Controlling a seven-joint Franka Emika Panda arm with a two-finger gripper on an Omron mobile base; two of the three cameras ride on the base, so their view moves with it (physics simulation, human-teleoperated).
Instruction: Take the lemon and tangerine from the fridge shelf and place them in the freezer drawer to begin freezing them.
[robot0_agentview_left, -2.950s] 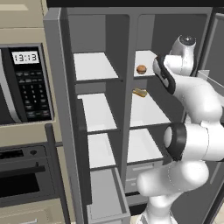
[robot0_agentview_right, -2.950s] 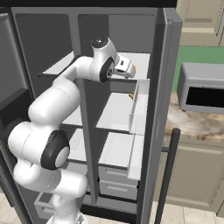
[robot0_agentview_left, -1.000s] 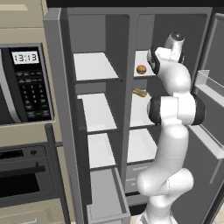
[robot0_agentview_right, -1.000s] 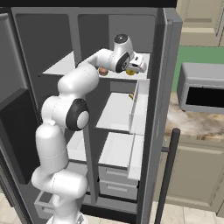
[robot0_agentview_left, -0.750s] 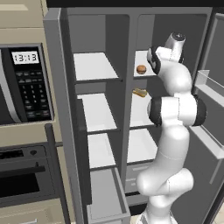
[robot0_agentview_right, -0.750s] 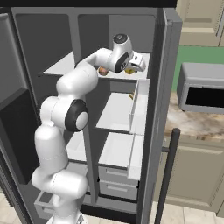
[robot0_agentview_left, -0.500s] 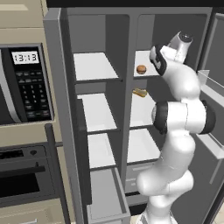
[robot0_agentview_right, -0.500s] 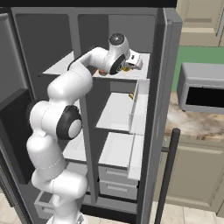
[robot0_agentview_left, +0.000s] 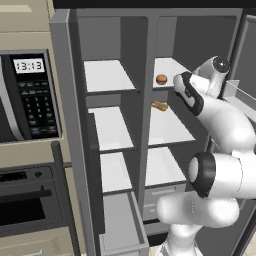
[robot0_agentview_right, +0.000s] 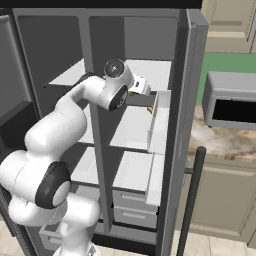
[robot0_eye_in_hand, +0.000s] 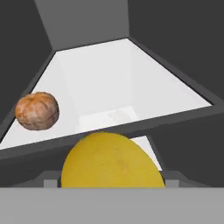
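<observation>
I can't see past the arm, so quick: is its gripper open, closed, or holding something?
Gripper: closed on the lemon, drawn clear of the fridge shelf; the tangerine sits there.

Lemon (robot0_eye_in_hand: 112, 161) bottom and fingers behind the lower edge, hand view.

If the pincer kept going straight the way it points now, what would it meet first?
With the lemon held close in front of the pincer, the line runs over the top fridge shelf toward the dark back wall. The tangerine sits off to one side, likely missed; depth is unclear.
</observation>
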